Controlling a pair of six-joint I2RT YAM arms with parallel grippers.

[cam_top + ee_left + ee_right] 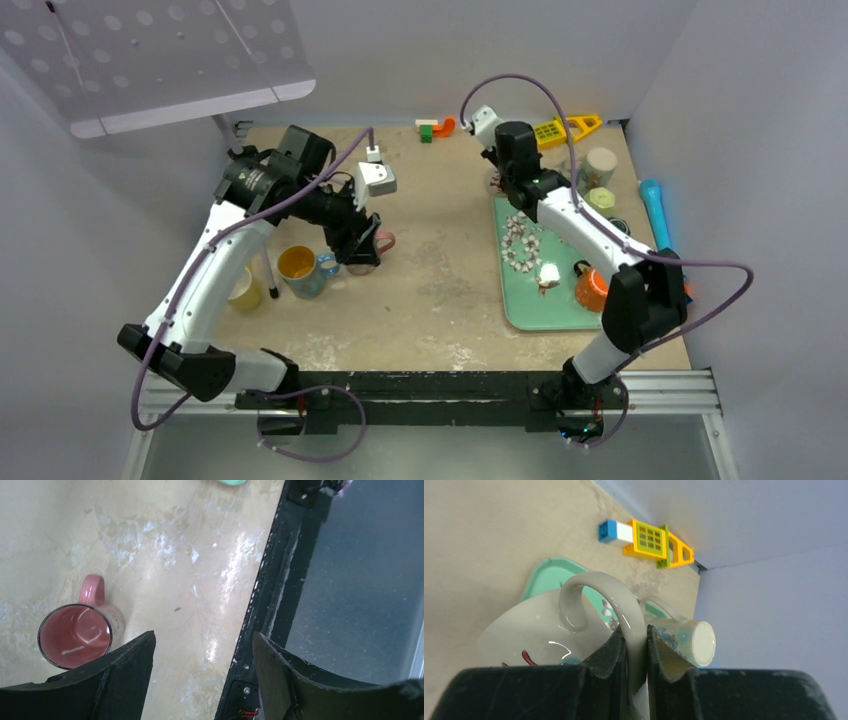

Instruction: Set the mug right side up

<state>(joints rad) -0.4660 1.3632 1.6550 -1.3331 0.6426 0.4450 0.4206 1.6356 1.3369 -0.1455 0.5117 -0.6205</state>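
From the right wrist camera, the white mug is only partly seen. Its lower body and mouth vanish behind the right claw and the frame's bottom edge, and its red-and-teal print is too cropped to read. Just behind one finger of that claw, a pale patterned mug is half covered. Beyond the claw, the teal tray lies mostly behind the white mug. Beside the left claw, the pink mug loses its near rim behind one finger.
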